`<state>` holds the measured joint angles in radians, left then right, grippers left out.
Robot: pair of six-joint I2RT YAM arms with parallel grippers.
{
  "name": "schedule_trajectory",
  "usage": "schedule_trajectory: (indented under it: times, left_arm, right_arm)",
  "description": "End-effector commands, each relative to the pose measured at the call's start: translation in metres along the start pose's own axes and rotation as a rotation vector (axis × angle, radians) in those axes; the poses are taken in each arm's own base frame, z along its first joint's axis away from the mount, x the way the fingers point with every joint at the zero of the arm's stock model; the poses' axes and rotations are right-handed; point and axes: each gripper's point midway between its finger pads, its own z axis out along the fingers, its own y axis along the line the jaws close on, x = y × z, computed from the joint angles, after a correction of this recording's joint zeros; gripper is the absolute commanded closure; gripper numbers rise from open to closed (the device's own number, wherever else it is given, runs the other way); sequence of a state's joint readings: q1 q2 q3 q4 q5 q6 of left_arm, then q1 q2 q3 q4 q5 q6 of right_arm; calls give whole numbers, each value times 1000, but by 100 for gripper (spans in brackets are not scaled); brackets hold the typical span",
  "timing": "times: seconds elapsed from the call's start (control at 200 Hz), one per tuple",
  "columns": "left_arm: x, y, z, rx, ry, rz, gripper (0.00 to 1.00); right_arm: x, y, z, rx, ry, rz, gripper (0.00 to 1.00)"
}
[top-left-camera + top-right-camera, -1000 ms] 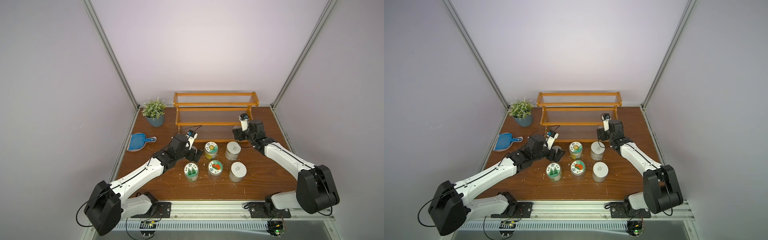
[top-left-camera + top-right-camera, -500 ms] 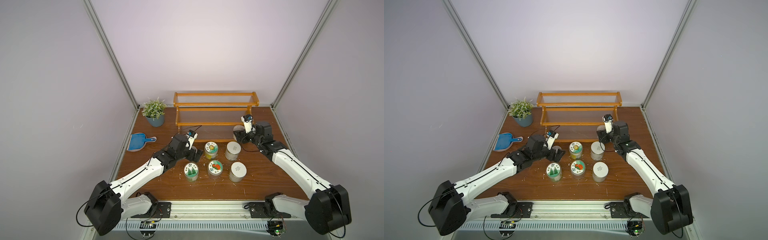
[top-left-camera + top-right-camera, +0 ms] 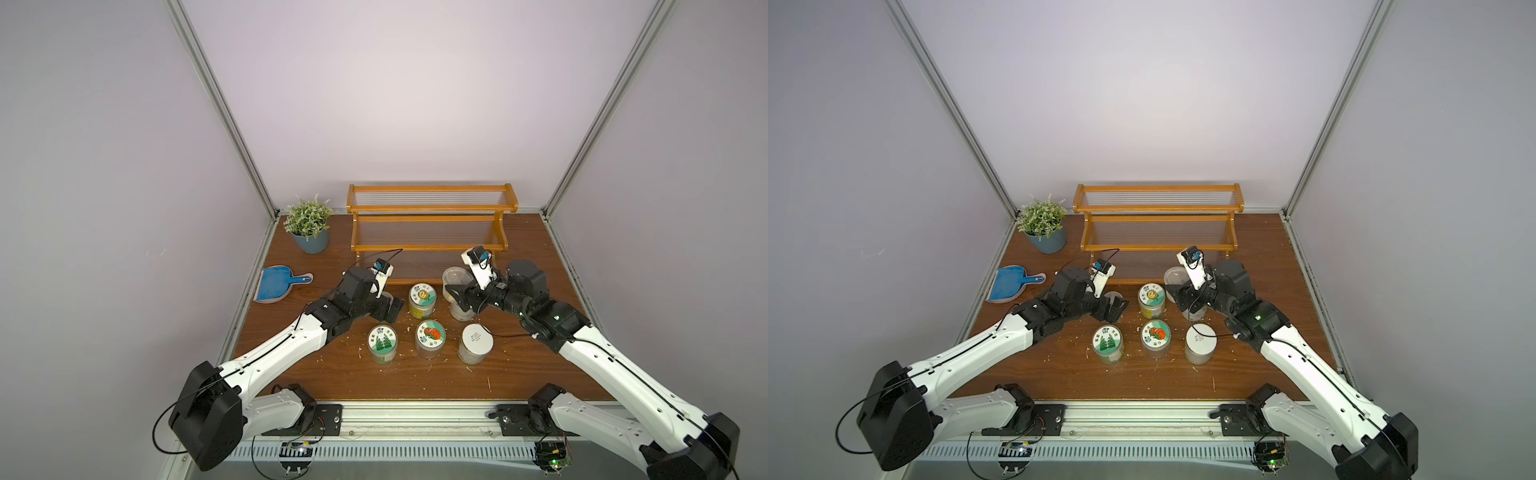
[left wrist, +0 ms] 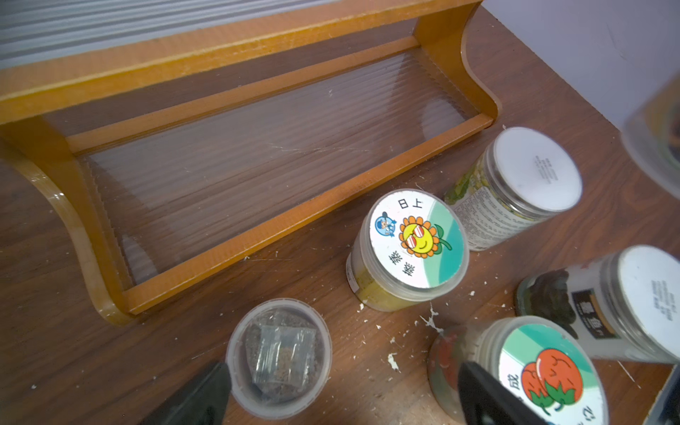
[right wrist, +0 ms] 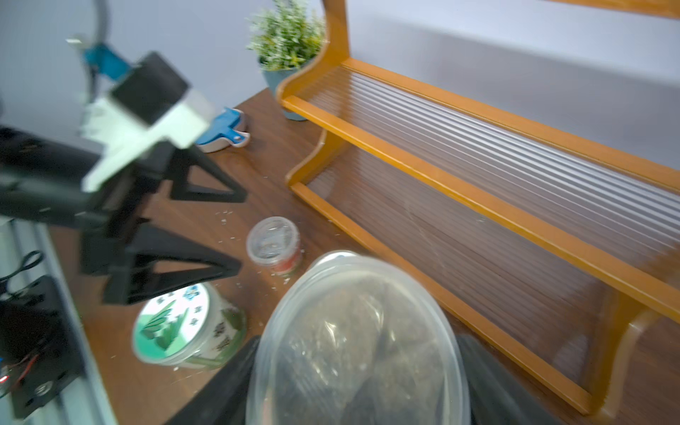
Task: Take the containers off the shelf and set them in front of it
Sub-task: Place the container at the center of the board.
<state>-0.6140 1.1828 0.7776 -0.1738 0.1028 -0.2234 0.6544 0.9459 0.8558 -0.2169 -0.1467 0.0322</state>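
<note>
The shelf (image 3: 432, 216) stood empty. Six containers (image 3: 423, 296) sat on the desk (image 3: 519, 365) before it. The right claw (image 3: 457, 297) gripped the seventh, a clear tub (image 5: 360, 342), seemingly not yet set down. The left claw (image 3: 390, 311) gaped open.

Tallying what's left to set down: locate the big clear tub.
In a top view the clear tub is gripped by the right gripper, just in front of the shelf's right end, right of the sunflower-lidded jar.
</note>
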Motion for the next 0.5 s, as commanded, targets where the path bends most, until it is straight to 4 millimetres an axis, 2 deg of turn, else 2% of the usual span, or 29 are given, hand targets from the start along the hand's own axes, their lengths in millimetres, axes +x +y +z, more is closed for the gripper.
schedule_trajectory:
  times: [0.0,0.335,0.495]
  left_arm:
    - [-14,11,-10,-34,-24,-5,0]
    - [-14,18,-23,-63,-16,-7,0]
    - [-11,21,-29,-83,-10,-10,0]
  right_arm:
    - [-2,43,-8,-132,-41,-11,21]
    - [36,156,-7,-456,-21,-128,21]
    - [54,192,-5,-566,-8,-162,20]
